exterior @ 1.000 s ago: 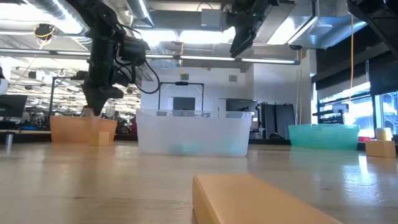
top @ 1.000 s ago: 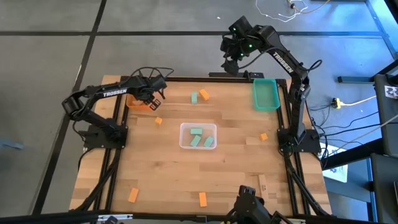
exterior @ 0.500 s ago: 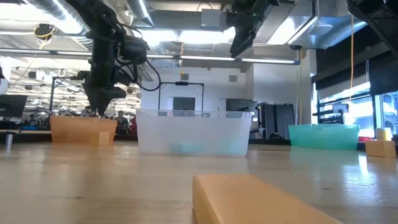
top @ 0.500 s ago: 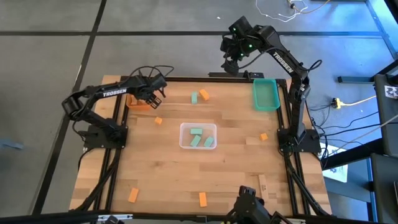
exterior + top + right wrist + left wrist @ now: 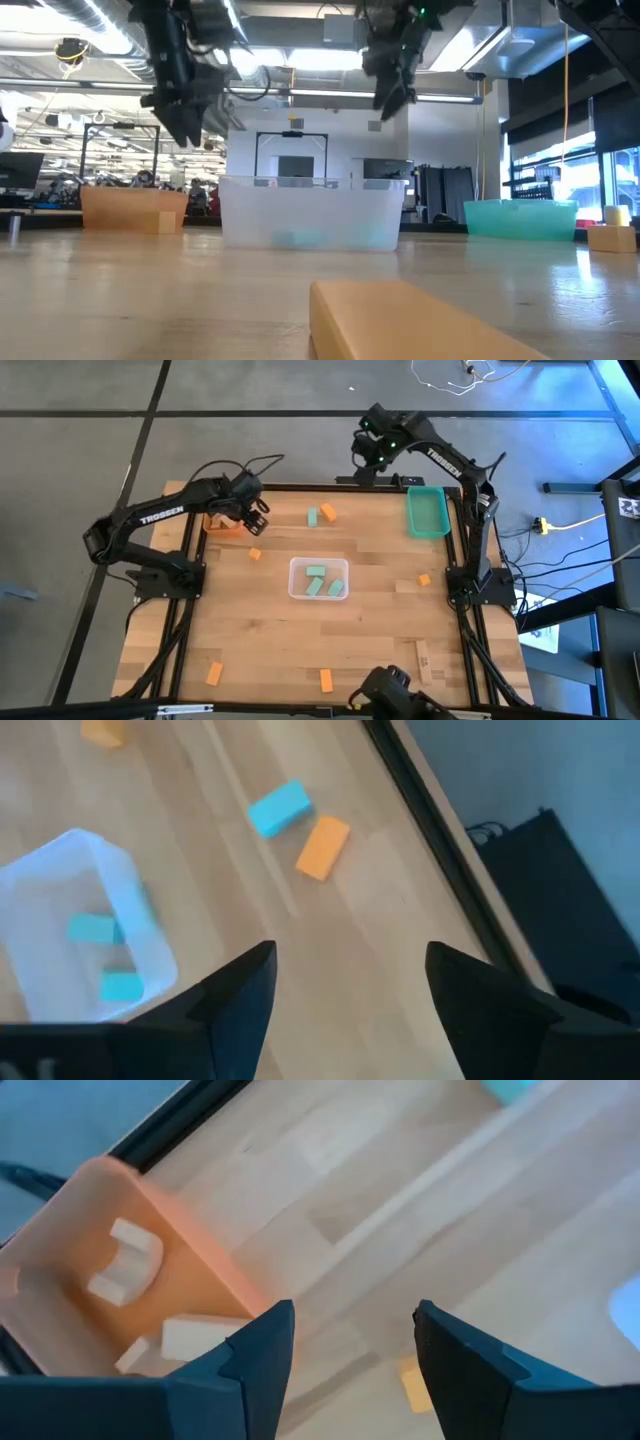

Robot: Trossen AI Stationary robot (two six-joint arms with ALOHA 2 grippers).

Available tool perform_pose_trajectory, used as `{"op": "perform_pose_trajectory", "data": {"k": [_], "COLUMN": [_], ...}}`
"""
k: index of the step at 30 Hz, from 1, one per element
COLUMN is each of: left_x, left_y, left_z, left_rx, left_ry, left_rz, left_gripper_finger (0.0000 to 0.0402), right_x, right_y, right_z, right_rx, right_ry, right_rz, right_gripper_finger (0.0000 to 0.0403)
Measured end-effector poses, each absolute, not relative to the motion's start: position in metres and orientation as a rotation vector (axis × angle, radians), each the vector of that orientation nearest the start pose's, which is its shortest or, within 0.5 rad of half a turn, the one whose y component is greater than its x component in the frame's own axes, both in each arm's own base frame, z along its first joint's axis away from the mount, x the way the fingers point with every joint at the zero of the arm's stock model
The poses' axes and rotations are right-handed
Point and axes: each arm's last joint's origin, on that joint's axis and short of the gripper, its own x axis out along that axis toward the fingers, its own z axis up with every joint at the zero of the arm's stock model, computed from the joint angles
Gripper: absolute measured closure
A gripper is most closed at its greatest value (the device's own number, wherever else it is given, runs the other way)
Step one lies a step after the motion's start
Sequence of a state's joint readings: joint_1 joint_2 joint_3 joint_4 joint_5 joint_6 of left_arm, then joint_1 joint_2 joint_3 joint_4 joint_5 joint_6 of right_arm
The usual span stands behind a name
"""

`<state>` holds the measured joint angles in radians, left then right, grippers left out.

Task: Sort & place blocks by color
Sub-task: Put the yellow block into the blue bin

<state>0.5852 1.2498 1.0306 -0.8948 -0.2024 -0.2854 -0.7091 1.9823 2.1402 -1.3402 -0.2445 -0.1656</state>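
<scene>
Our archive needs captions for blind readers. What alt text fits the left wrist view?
The open left claw hangs empty above a wooden table, beside an orange tray holding tan blocks. An orange block lies on the table between the fingers.

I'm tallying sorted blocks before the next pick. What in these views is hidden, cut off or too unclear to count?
- Orange tray, high view: the left hand and arm cover most of it; contents partly hidden.
- Same tray, left wrist view: pale blocks partly cut off by the fingers.
- Clear tray, low view: frosted wall blurs the green blocks.
- Teal tray, low view: wall hides its inside.
</scene>
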Motion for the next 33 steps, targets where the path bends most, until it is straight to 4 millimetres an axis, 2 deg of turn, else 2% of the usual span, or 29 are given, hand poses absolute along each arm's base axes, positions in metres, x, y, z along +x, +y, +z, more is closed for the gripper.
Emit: {"op": "perform_pose_trajectory", "data": {"k": [9,13,22,33], "left_x": [0.193,0.194,0.195,0.196], "left_y": [0.119,0.117,0.117,0.117], "left_z": [0.279,0.279,0.280,0.280], "left_rx": [-0.422,-0.417,-0.416,-0.427], "left_ry": [0.993,0.995,0.986,0.976], "left_rz": [0.811,0.804,0.805,0.788], "left_gripper_finger": [0.0207,0.0207,0.0207,0.0207], "right_x": [0.341,0.353,0.365,0.385], "right_y": [-0.247,-0.241,-0.226,-0.227], "right_z": [0.290,0.273,0.240,0.189], "right_rx": [0.473,0.492,0.450,0.471], "right_ry": [0.990,0.940,0.957,1.029], "right_rz": [-0.408,-0.436,-0.485,-0.470], "right_gripper_finger": [0.0148,0.0148,0.0148,0.0148]}}
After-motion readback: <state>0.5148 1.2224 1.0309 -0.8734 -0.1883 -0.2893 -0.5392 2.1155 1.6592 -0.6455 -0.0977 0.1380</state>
